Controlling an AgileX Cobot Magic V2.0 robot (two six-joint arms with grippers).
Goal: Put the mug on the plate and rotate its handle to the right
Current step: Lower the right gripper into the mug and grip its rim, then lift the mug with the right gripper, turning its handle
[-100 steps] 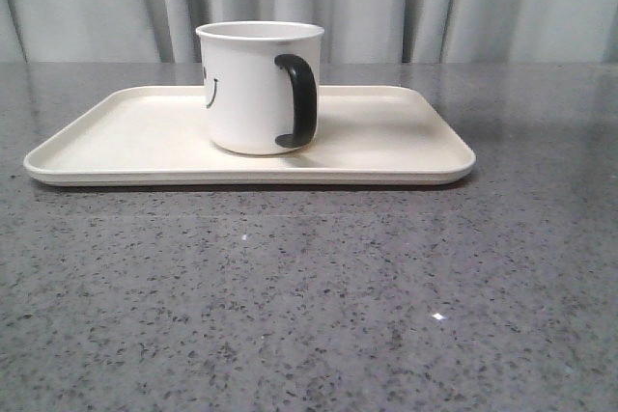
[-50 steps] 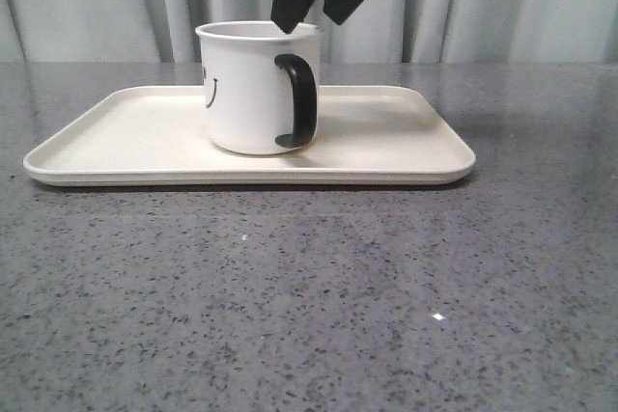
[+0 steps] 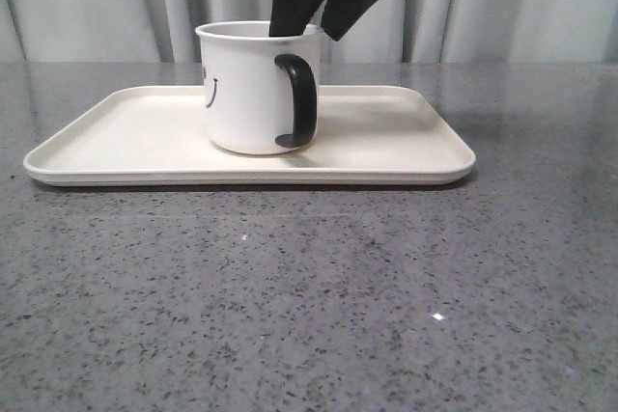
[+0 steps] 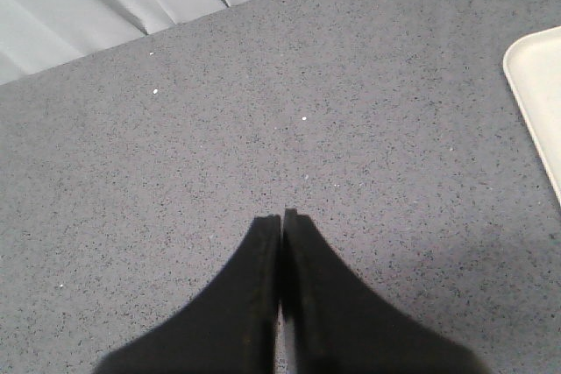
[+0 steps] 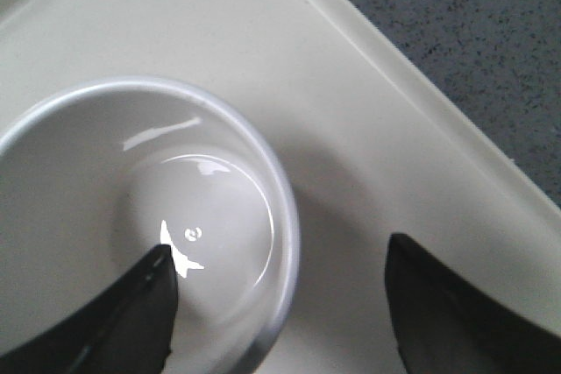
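The white mug (image 3: 253, 94) with its black smiley stands upright on the cream plate (image 3: 406, 147), left of the plate's middle. Its black handle (image 3: 299, 101) points toward the camera and slightly right. My right gripper (image 3: 307, 32) hangs open over the mug's right rim. In the right wrist view one finger (image 5: 131, 321) reaches inside the mug (image 5: 105, 190) and the other finger (image 5: 456, 313) stays outside over the plate (image 5: 368, 129), neither touching the wall; the handle is hidden there. My left gripper (image 4: 282, 216) is shut and empty over bare table.
The grey speckled table (image 3: 309, 296) runs in front of the plate. Pale curtains (image 3: 97, 7) hang along the back edge. In the left wrist view a corner of the plate (image 4: 539, 85) shows off to the side of the shut fingers.
The right gripper came down into the front view from above and has dropped a little further, its open fingers now straddling the mug's rim. Mug and plate have not moved.
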